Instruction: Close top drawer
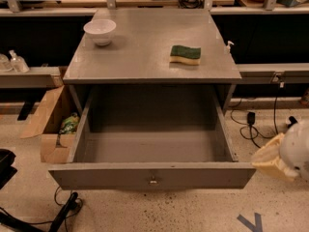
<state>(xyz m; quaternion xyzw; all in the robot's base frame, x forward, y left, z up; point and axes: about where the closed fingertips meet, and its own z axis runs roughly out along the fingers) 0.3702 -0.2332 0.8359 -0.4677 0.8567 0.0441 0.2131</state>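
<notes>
Gaping wide: grey top drawer [152,149], brass knob [153,181]; gripper [270,160] low right.

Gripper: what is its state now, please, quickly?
Gripper: nearly closed, still closing. It is low at the picture's right, beside the front corner of the open top drawer.

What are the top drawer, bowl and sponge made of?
Top drawer: flat grey matte panels, painted wood or metal, can't tell which. Bowl: white, smooth, slight sheen, likely ceramic, possibly plastic. Sponge: yellow foam under a green scouring layer. Gripper: low at right, beside the drawer front, not touching it.
</notes>
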